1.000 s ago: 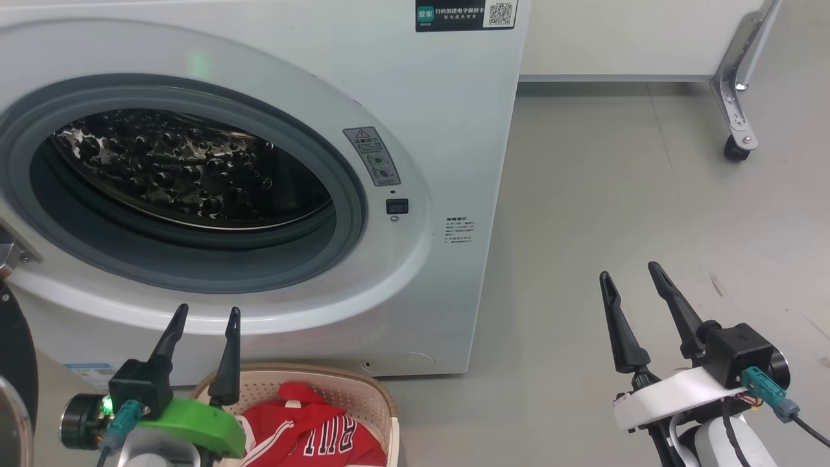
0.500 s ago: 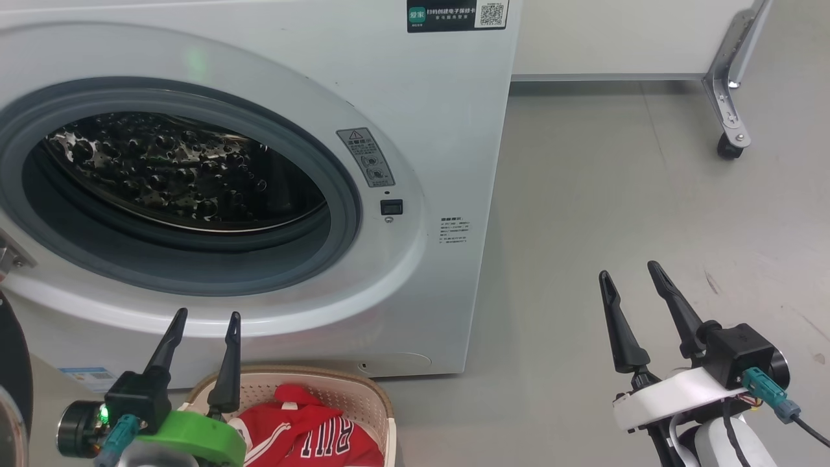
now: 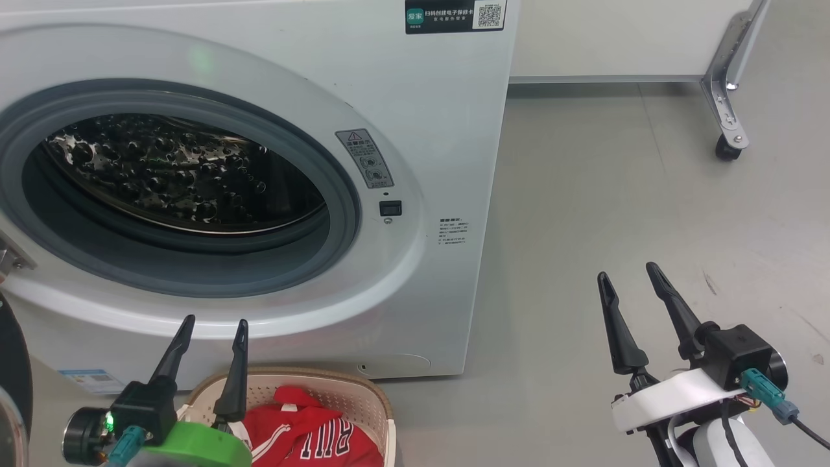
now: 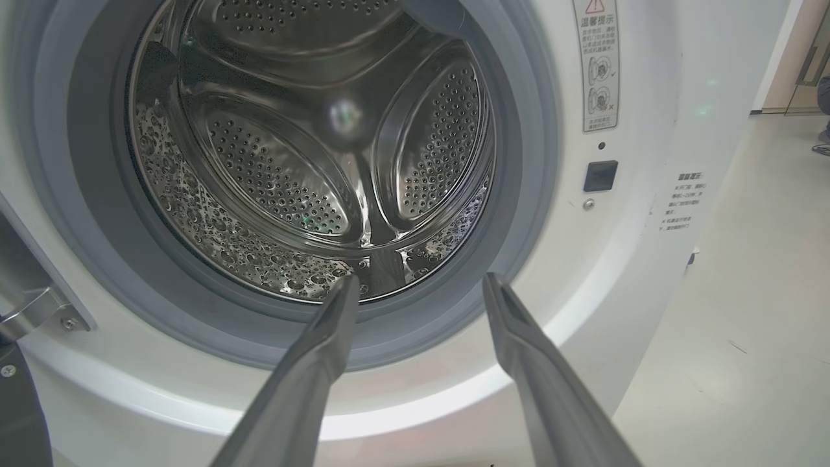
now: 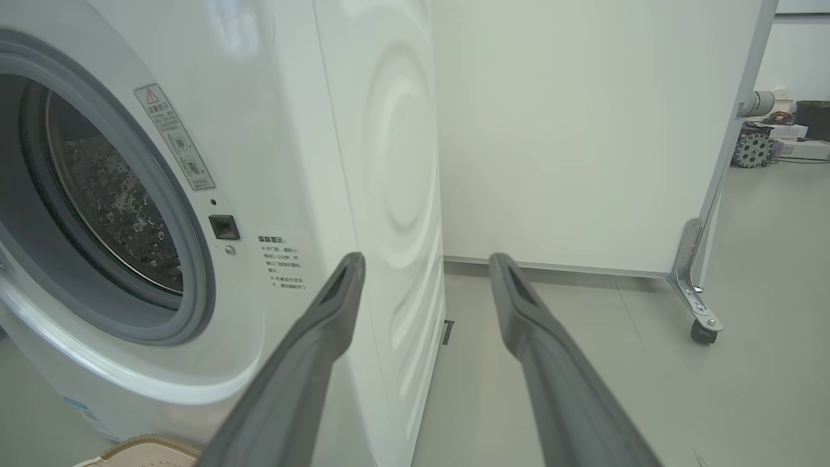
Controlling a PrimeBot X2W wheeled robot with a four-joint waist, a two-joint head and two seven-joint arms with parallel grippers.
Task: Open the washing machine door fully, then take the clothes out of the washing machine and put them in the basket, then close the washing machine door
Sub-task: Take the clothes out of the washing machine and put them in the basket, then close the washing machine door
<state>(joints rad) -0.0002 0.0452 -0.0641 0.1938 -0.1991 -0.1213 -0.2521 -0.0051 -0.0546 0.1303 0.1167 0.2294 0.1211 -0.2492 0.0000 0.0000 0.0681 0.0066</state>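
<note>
Clothes: red jersey lying in the basket, on the floor just in front of the washing machine. Drum looks empty. Washing machine door open at the machine's left edge. Left claw apart, empty, facing the opening. Right claw apart, empty, off the machine's right. Likely step: closing. Next move calls for pushing the door rim to the latch.

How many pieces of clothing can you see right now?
1: a red jersey in the basket, in front of the washing machine. Its drum looks empty. More pieces may lie hidden under the jersey.
</note>
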